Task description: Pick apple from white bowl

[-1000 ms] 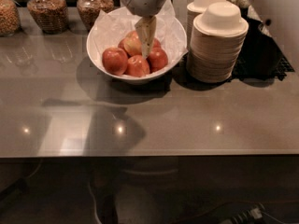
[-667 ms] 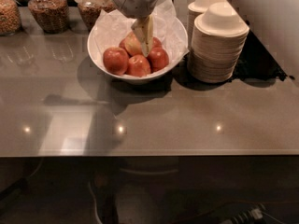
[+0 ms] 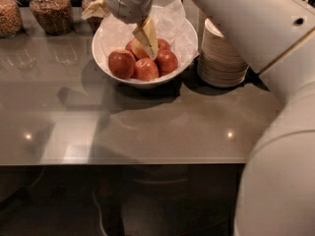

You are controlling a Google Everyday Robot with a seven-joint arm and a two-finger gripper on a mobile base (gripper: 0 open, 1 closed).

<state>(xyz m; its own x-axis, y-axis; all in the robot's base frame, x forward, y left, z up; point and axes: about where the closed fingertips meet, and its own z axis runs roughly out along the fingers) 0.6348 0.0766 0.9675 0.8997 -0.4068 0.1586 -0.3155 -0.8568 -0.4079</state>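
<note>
The white bowl (image 3: 106,58), lined with crinkled white paper, stands at the back of the grey counter. It holds several deep red apples: one at the left (image 3: 121,63), one at the front (image 3: 146,69) and one at the right (image 3: 167,61). My gripper (image 3: 149,42) hangs from the wrist above and points down into the middle of the bowl. Its tip is at the apples' tops, just in front of a partly hidden apple (image 3: 135,48). Nothing is lifted out of the bowl.
A stack of off-white disposable bowls (image 3: 221,58) stands right of the white bowl, partly hidden by my arm (image 3: 246,18). Glass jars of grains (image 3: 49,9) line the back left. The arm's body (image 3: 280,181) fills the right side. The counter's front edge runs across mid-view.
My arm has swung into the right side of the view and covers much of the bowl stacks. The wrist shifted slightly left; the gripper stays low over the apples.
</note>
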